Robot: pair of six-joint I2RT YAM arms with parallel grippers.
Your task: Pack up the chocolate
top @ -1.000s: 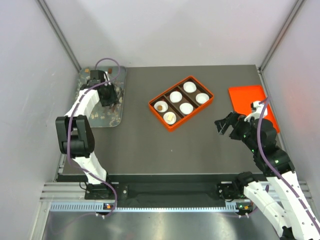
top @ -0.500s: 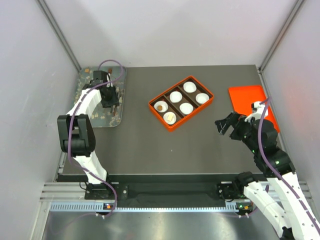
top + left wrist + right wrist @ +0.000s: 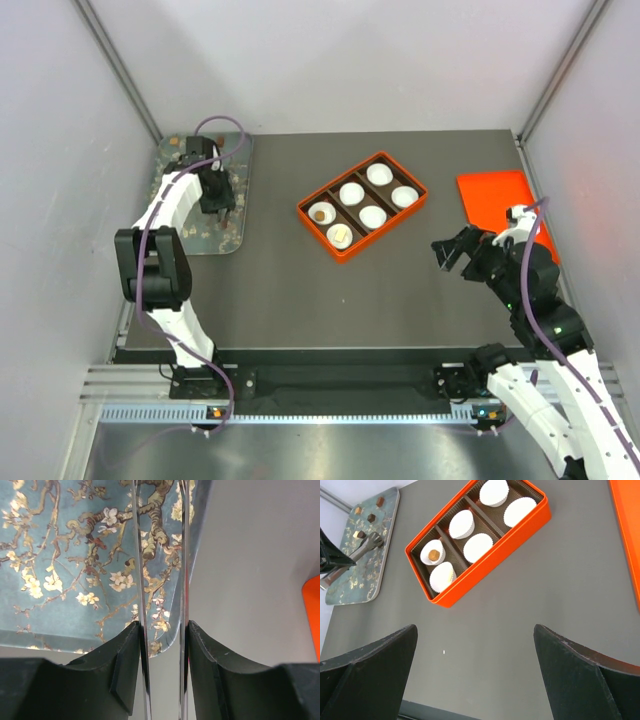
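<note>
My left gripper [image 3: 162,630] is clamped on thin metal tongs [image 3: 138,570], whose two blades run between my fingers and out over the right edge of the flowered tray [image 3: 60,605]. A few chocolate pieces [image 3: 371,517] lie loose on that tray near the tong tips, and a tan piece [image 3: 434,555] sits in a paper cup inside the orange box [image 3: 495,562] mid-table. My right gripper [image 3: 475,630] hangs over the table [image 3: 520,610] near the box, jaws spread wide and gripping nothing.
</note>
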